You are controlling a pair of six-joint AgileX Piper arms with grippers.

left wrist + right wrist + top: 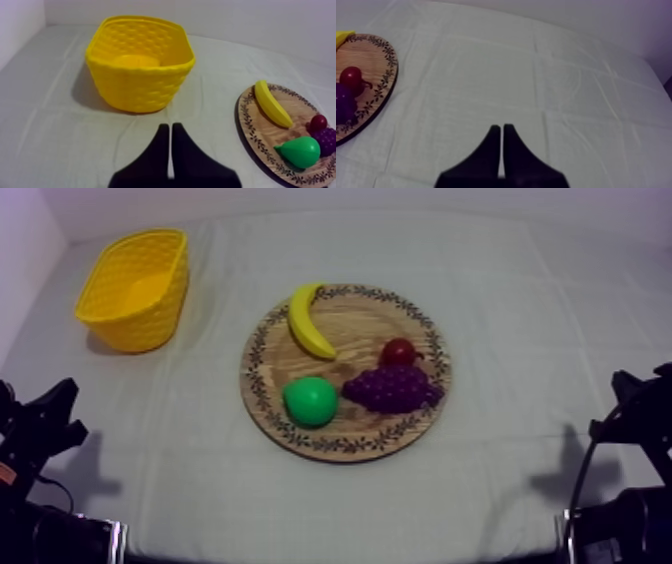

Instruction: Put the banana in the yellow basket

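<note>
Yellow on pale wood, the banana point(310, 320) lay on the wooden board point(345, 440), along the part nearest the yellow basket point(140, 323), with its far tip reaching the patterned rim. The pear point(309, 401) sat near the banana's inner end but apart from it. The small red fruit point(398, 351) and the grapes point(392, 388) sat close together on the side of the board away from the basket. The basket stood upright and empty, well apart from the board on the left arm's side.

Both hands were clear of the board over the counter point(520, 338): the left hand point(168, 128) off its basket side, the right hand point(501, 129) off the opposite side. Each had its fingers pressed together in a narrow wedge and gripped nothing.

The first risk, as I judged it, was a descent with the fingers unopened, since a closed wedge would shove the banana off the rim rather than take it. The fruit looked smooth and curved, so a grip near either tapered end would likely let it swivel or slip out on the way to the basket. A pinch across the thick middle seemed safer. A sloppy approach from the board's centre could knock the pear. The board might also skid on the cloth if pressed. At the basket, a release too close to its wall could leave the banana on the rim or tip the light basket.
</note>
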